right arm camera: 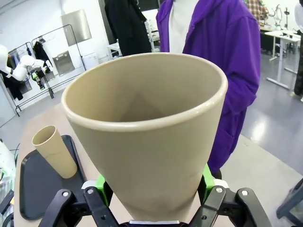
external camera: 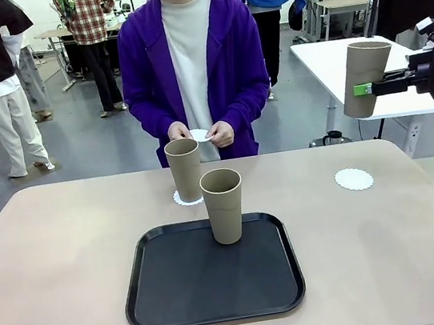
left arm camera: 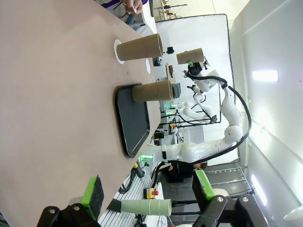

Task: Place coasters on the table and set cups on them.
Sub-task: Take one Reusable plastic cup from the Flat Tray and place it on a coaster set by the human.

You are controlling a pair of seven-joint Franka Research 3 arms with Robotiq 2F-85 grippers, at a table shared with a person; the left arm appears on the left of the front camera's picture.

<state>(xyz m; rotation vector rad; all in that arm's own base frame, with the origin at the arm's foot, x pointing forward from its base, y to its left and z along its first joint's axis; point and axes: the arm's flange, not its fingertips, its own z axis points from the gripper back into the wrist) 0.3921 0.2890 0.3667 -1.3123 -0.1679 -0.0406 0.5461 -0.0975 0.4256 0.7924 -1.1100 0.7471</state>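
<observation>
The right claw (external camera: pixel 363 89) is shut tight on a tall tan cup with no handle (external camera: pixel 367 77). It holds the cup up in the air, above the right part of the big smooth beige desk (external camera: pixel 70 264). In the right wrist view, the green pads (right arm camera: pixel 100 182) squeeze the low part of this cup, 1 on each side. The cup stands straight up, most likely so it can come down flat on its bottom.

A thin white round paper coaster with a lacy edge (external camera: pixel 353 179) lies bare on the right part of the desk. It is lower than the held cup and a bit to its left. That bare spot looks like where this cup should go.

A 2nd tan cup (external camera: pixel 184 169) stands on another lacy coaster (external camera: pixel 188 197), just behind the flat black tray (external camera: pixel 179 297). That pair looks done. A 3rd cup (external camera: pixel 223 206) stands at the far edge of the tray, with no coaster under it.

The person holds a 3rd white coaster (external camera: pixel 199 135) in both hands (external camera: pixel 220 135), above the far edge of the desk. It is not laid down yet and may be for the tray cup.

The left claw (left arm camera: pixel 149 189) is wide open and holds nothing. It hangs low by the desk, well apart from every cup, so it seems to be out of the way.
</observation>
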